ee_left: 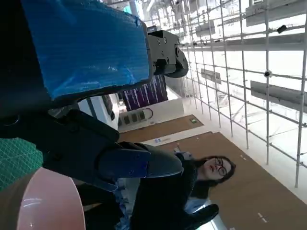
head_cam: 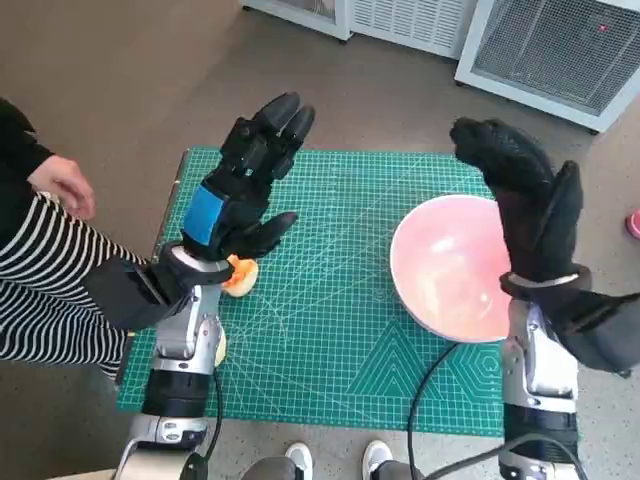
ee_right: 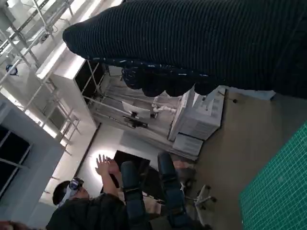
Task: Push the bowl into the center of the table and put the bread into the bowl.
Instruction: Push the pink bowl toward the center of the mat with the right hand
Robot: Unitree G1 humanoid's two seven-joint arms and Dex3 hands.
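bread mostly hidden under left hand, axis unclear, pink bowl upright beside right hand, both hands spread, empty

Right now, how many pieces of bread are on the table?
2 visible: one lies on the green mat, half hidden beneath the left hand, the other peeks out beside the left forearm. More could be hidden under it.

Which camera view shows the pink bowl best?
The head view: the pink bowl appears almost whole on the green mat, only its right edge hidden behind the right hand. The left wrist view shows just a slice of its rim. The right wrist view shows none of it.
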